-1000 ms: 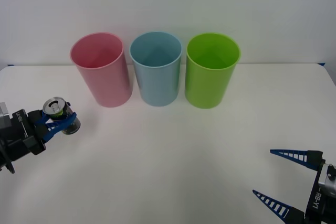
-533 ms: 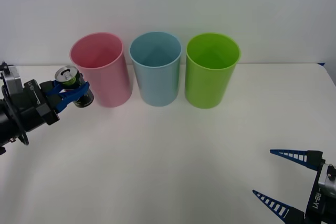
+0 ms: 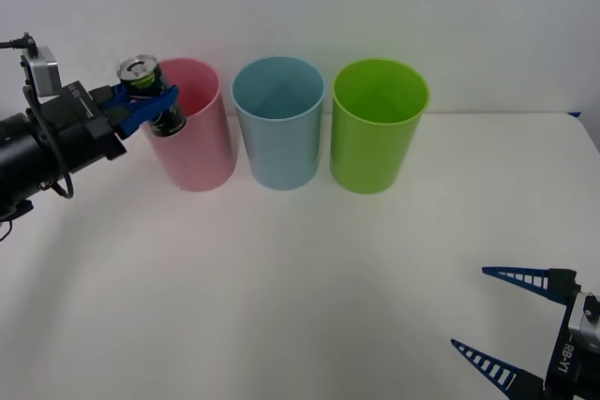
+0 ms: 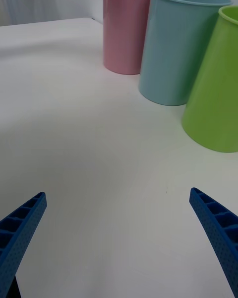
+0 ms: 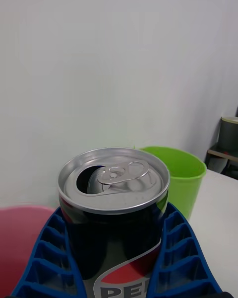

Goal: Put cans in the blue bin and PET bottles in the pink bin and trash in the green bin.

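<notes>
Three tall bins stand in a row near the far edge of the white table (image 3: 300,269), touching or nearly so: the pink bin (image 3: 192,142) toward the left edge, the blue bin (image 3: 278,133) in the middle, the green bin (image 3: 377,133) toward the right. What can be seen of their insides from the front looks bare, though the bottoms are partly hidden by the walls.

The left gripper (image 3: 150,105) is up in the air at the pink bin's left rim, its blue ribbed fingers (image 5: 176,248) clamped on either side of the can (image 3: 155,96). The can is dark with a silver top, tilted a little, its tab opening already punched. It hangs just at the pink bin's rim, clear of the table. The left wrist view shows a red and pale grey round logo and the letters "PE" on its side, the rest hidden.

The right gripper (image 3: 502,325) sits low at the table's near right corner, fingers spread wide, holding nothing. Its body carries lettering that reads "RB-Y1".
</notes>
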Tool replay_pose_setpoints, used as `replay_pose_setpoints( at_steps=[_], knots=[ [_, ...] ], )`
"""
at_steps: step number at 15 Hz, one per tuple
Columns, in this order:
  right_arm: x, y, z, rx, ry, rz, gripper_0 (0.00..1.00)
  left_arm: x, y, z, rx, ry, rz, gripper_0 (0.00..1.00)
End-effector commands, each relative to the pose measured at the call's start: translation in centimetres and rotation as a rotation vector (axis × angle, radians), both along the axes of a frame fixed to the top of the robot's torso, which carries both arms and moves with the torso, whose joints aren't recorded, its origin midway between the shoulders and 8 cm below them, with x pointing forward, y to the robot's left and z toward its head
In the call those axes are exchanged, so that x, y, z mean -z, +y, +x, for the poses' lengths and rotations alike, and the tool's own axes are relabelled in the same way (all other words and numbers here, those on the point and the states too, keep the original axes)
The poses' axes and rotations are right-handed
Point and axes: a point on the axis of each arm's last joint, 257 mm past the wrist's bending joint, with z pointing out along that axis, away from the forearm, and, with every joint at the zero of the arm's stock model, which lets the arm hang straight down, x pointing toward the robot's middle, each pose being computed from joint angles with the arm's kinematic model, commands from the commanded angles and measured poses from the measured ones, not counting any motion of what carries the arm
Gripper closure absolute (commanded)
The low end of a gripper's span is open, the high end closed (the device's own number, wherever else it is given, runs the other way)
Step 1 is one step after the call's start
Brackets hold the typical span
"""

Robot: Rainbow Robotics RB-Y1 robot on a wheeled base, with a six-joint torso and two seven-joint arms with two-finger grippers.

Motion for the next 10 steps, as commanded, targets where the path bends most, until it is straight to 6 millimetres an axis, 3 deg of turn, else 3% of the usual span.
replay_pose_setpoints(
  at_steps=[1, 3, 10],
  knots=[
    [0.0, 0.0, 0.0, 0.0, 0.0, 0.0, 0.0, -2.0, -0.9, 1.8, -0.024, -0.006, -0.001, 0.83],
    [0.0, 0.0, 0.0, 0.0, 0.0, 0.0, 0.0, -2.9, -1.7, 3.2, -0.046, -0.004, 0.014, 0.84],
    [0.0, 0.0, 0.0, 0.0, 0.0, 0.0, 0.0, -2.4, -5.9, 5.8, -0.062, 0.073, 0.075, 0.87]
  ],
)
